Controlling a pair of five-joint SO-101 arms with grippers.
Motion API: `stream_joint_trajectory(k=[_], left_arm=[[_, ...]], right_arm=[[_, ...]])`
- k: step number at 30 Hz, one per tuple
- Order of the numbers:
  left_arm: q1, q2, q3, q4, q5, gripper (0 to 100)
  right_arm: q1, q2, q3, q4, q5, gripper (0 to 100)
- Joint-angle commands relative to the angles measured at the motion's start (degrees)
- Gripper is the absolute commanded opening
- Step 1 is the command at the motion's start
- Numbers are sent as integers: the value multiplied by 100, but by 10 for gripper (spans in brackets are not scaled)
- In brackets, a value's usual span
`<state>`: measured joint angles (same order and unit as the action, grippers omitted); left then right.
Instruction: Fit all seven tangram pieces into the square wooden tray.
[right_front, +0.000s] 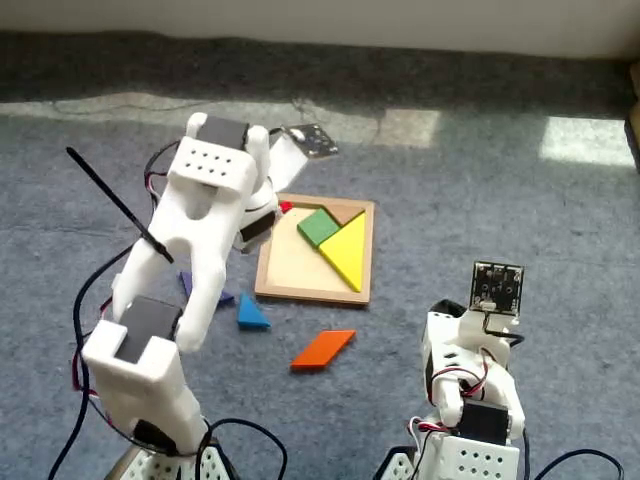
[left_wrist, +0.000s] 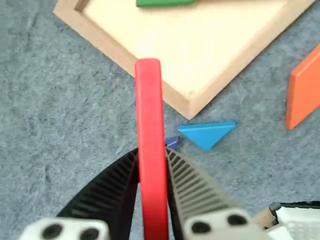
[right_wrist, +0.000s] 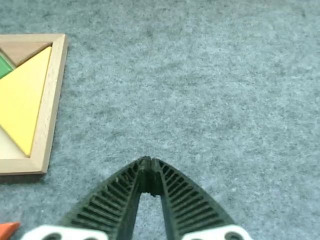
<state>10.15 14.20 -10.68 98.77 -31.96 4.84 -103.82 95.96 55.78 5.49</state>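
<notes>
Left gripper (left_wrist: 151, 154) pinches the thin red piece (left_wrist: 149, 100) by its flat sides, near the tray's (left_wrist: 200, 97) corner. It looks hard, light, slippery.

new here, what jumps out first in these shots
The left hand grips a red piece on edge by the tray. A green piece and a yellow piece lie inside it; an orange piece and a blue piece lie on the carpet.
</notes>
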Motion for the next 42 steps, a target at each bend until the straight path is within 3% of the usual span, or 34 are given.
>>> stream_joint_trajectory(k=[1,10,29,35,39,42], left_arm=[[462,-1077,549,-237,299,5],[1156,-2448,2659,-1916,343,5],[1279,-2457,4884,-5837,334,5],[1490,-2448,5297,-6224,343,18],[1464,-2448,5305,-6215,448,151],[1464,-2457,5367,-6207,985,229]], right_arm=[[57,31,831,-4,44,8],[57,31,831,-4,35,8],[57,31,831,-4,44,8],[57,31,831,-4,53,8],[57,31,831,-4,53,8],[57,31,831,-4,53,8]])
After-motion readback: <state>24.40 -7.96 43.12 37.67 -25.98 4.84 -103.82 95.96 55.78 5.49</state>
